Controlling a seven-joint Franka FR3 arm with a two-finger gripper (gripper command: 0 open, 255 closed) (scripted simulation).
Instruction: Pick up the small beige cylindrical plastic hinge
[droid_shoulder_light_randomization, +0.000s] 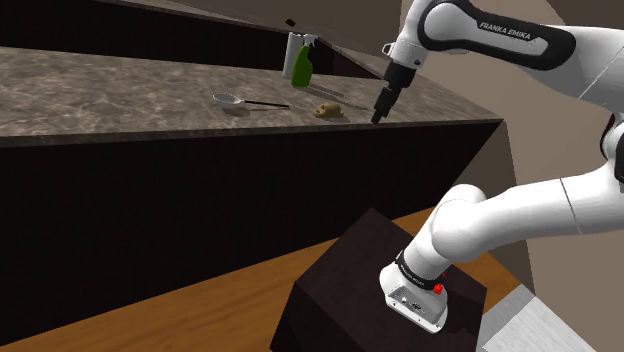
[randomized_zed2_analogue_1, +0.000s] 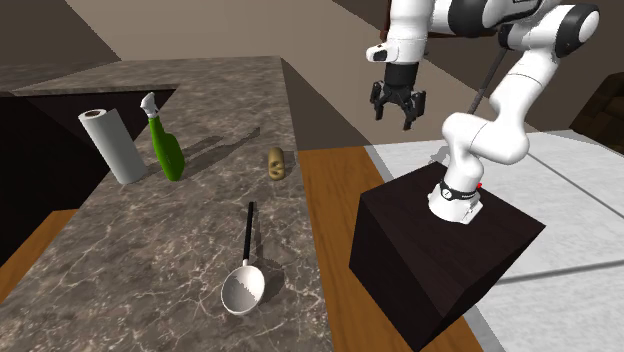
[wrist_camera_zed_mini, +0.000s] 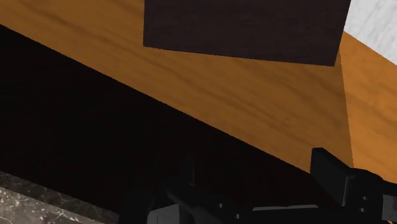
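Observation:
The small beige hinge (droid_shoulder_light_randomization: 327, 110) (randomized_zed2_analogue_1: 275, 164) lies on the marbled stone counter (droid_shoulder_light_randomization: 120, 95) (randomized_zed2_analogue_1: 200, 230), near its edge. My black gripper (droid_shoulder_light_randomization: 379, 112) (randomized_zed2_analogue_1: 398, 110) hangs raised in the air, off to the second exterior view's right of the hinge and past the counter's edge. Its fingers stand apart, open, with nothing between them. In the wrist view the gripper (wrist_camera_zed_mini: 245, 191) looks down on the wooden floor (wrist_camera_zed_mini: 210, 83), the dark stand (wrist_camera_zed_mini: 248, 28) and the counter's dark front; one finger (wrist_camera_zed_mini: 343, 181) shows plainly.
A green spray bottle (droid_shoulder_light_randomization: 301, 66) (randomized_zed2_analogue_1: 167, 152) and a white paper roll (randomized_zed2_analogue_1: 113, 146) stand behind the hinge. A metal ladle (droid_shoulder_light_randomization: 230, 99) (randomized_zed2_analogue_1: 243, 285) with a black handle lies further along the counter. The stand (randomized_zed2_analogue_1: 440, 250) sits on the floor beside the counter.

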